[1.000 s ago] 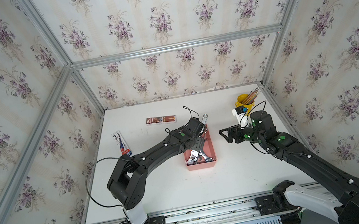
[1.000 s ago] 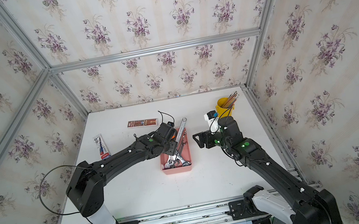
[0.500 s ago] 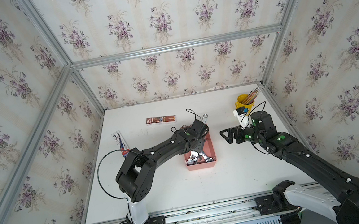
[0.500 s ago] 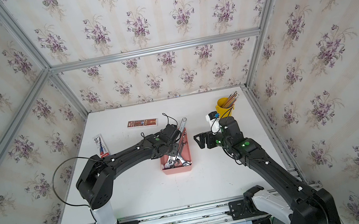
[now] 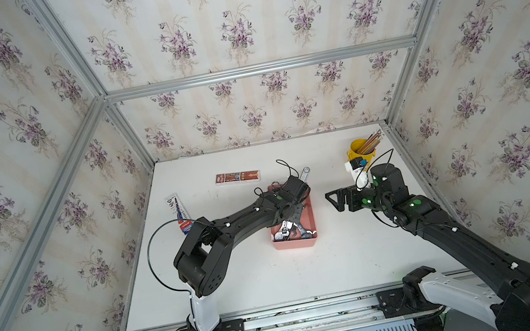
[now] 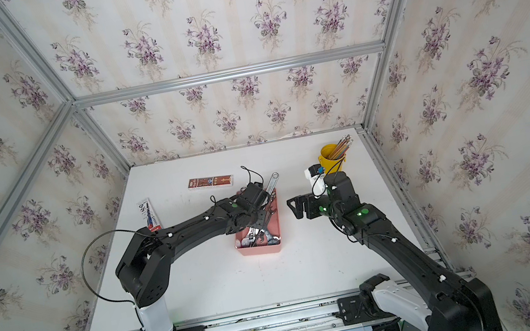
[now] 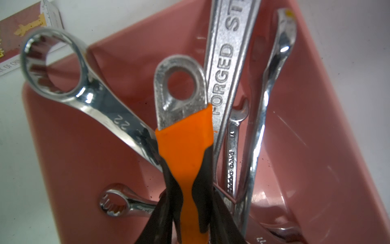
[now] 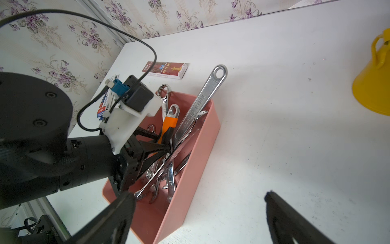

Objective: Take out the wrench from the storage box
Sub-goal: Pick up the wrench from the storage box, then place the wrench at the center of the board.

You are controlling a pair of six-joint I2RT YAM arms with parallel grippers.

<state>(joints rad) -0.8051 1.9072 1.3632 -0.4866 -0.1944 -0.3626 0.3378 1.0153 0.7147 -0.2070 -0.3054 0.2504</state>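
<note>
The wrench (image 7: 183,143) is pinched by its orange handle within the left claw (image 7: 187,198), ring end jutting ahead of it, inside the storage box (image 7: 84,169). The right claw (image 5: 334,201) is held spread, with the box just beside it.

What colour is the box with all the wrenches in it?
Salmon pink. The storage box shows best in the right wrist view.

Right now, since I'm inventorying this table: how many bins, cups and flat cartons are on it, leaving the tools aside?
Bins: 1, the storage box
Cups: 1, the yellow cup
Flat cartons: 2, the brown carton and the white carton
Total: 4
</note>
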